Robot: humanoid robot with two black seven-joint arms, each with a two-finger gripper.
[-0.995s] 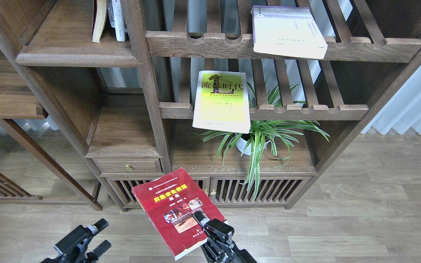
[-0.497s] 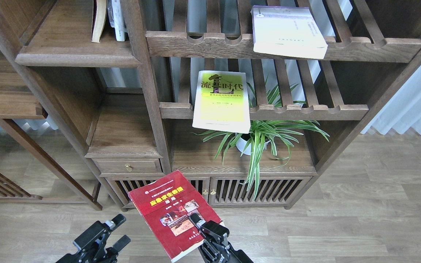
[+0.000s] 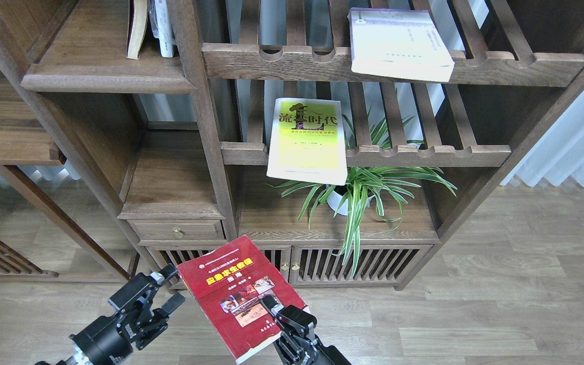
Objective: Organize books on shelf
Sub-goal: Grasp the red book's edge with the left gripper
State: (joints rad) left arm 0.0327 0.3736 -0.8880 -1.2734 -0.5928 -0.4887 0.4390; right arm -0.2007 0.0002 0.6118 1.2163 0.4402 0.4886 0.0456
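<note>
— Holding anything at this moment?

— Yes. My right gripper (image 3: 271, 310) has its jaws clamped on the lower right part of the dark red book (image 3: 233, 294), one finger lying across the cover beside the small photos. The book is tilted in the air above the floor, its top corner pointing away from me toward the cabinet.

— And your left gripper?

— My left gripper (image 3: 166, 289) hangs just left of the red book's top left corner, jaws spread apart with nothing between them. I cannot tell whether the upper finger touches the book's edge.

— Where are the other books?

— Both are well beyond and above my jaws. The yellow-green book (image 3: 308, 139) with black characters lies on the lower slatted rack (image 3: 424, 152), its near edge overhanging the front rail above a potted plant (image 3: 360, 190). The white book (image 3: 398, 43) lies flat on the upper slatted rack (image 3: 500, 63), farther right, also jutting over the rail.

— And the shelf?

— The solid shelf (image 3: 104, 66) with the thick rounded front edge is high up to the left of my left jaws. Two upright books (image 3: 152, 25) stand at its right end.
</note>
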